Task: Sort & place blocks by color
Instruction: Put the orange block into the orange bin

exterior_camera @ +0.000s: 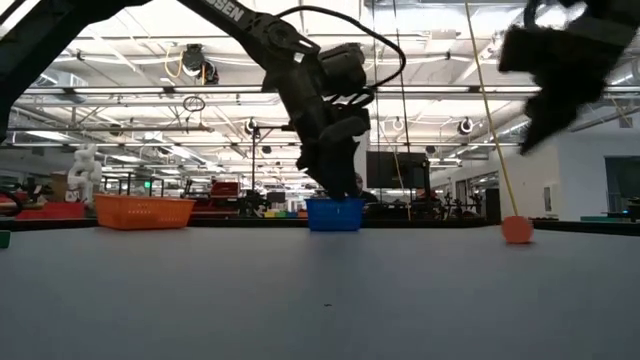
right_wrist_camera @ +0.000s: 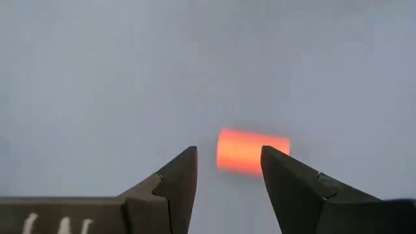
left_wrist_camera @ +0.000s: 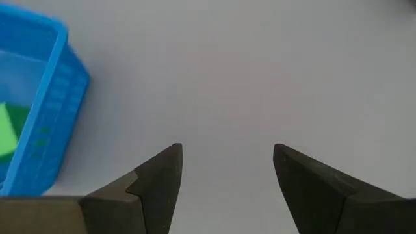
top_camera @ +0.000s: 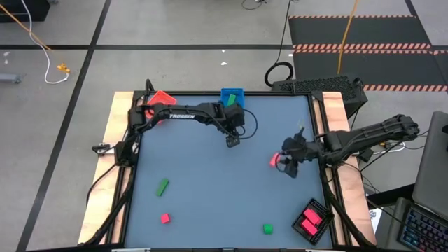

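My left gripper (top_camera: 233, 141) (left_wrist_camera: 227, 148) hangs open over bare table, just on the near side of the blue tray (top_camera: 232, 96) (left_wrist_camera: 39, 110). That tray holds a green block (top_camera: 230, 101) (left_wrist_camera: 8, 130). My right gripper (top_camera: 288, 168) (right_wrist_camera: 229, 151) is open above the table, right beside a pink block (top_camera: 274, 160) (right_wrist_camera: 252, 151) (exterior_camera: 517, 229). The block lies flat on the table just ahead of the fingertips, untouched. A green bar (top_camera: 162, 186), a red cube (top_camera: 165, 218) and a green cube (top_camera: 267, 228) lie loose toward the near edge.
A red tray (top_camera: 161, 98) (exterior_camera: 145, 211) sits at the far left corner. A black tray (top_camera: 313, 220) with pink blocks in it stands at the near right corner. Bare grey table lies between the two arms and in the middle.
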You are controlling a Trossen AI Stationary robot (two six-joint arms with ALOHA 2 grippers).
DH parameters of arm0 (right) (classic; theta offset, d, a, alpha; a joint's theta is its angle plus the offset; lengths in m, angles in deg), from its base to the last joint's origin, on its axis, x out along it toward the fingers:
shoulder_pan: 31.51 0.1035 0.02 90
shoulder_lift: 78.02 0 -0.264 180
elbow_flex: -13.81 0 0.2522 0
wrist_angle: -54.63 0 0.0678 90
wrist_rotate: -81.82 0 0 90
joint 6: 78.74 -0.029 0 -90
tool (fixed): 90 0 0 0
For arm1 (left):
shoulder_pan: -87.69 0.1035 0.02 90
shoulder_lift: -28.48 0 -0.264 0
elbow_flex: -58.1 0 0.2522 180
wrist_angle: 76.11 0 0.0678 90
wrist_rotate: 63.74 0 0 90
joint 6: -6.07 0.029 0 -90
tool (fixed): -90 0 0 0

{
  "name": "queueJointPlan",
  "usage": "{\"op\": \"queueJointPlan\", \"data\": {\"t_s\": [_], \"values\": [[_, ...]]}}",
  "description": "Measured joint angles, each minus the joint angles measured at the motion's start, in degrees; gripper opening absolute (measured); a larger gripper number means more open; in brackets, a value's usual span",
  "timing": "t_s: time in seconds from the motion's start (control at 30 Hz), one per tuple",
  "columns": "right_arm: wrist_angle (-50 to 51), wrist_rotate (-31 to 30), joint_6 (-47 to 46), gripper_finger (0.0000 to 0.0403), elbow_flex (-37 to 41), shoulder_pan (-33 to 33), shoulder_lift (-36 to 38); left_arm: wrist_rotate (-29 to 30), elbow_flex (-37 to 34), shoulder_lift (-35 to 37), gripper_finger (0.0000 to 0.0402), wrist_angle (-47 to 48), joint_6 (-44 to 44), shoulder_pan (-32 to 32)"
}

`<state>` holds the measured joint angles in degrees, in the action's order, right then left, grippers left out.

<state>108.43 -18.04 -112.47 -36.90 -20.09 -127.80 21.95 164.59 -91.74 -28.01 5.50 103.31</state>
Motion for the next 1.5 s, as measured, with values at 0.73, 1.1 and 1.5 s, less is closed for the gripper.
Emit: {"op": "queueJointPlan", "data": {"t_s": [0.73, 1.1, 1.5], "values": [[7.6, 13.2, 21.2, 0.02, -0.3, 8.5, -27.8, -0.1, -7.1, 0.2, 0.0241, -1.1, 3.1, 1.1], [6.6, 15.4, 20.8, 0.0212, -0.2, 9.4, -30.3, -0.2, -9.7, 0.2, 0.0241, -1.4, 2.5, 0.2], [7.5, -2.9, -2.1, 0.0183, -5.3, 6.5, -26.4, -0.2, -9.8, 0.6, 0.0241, -1.4, 2.3, 0.1]]}}
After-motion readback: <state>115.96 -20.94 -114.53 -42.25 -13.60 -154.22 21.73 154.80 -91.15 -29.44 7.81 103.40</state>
